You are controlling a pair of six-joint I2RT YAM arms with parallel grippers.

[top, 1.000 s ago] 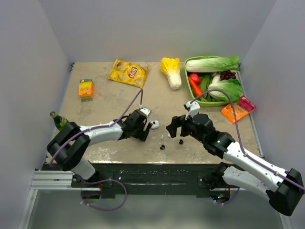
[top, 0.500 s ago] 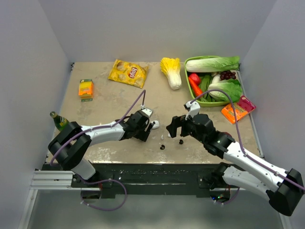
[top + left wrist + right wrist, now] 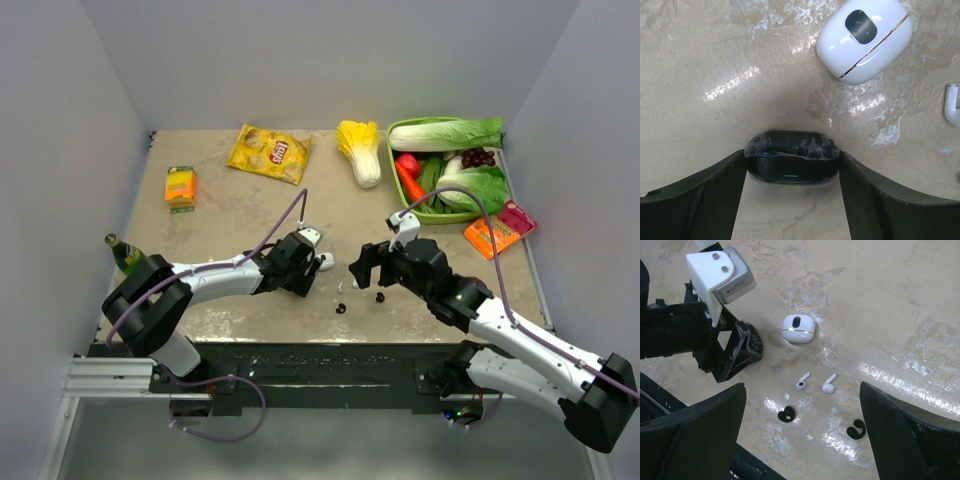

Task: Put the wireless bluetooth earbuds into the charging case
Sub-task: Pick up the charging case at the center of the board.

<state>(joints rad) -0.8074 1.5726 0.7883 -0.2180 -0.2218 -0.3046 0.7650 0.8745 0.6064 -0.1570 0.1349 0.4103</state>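
- Narrowing since a second ago, the left claw (image 3: 792, 162) now pinches the black charging case (image 3: 790, 170), near the white charging case (image 3: 864, 39).
- Wide open, the right claw (image 3: 801, 386) hangs above both pairs.
- Loose on the surface (image 3: 890, 315), white earbuds (image 3: 802, 382) and black earbuds (image 3: 786, 415) lie near the white charging case.
- Step: securing a case; next, probably, opening its lid.

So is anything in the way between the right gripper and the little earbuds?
No, nothing visible. The open right gripper hangs over the white earbuds and black earbuds, which lie bare on the table. The white case beside them looks shut, though, so its lid would block them from going in.
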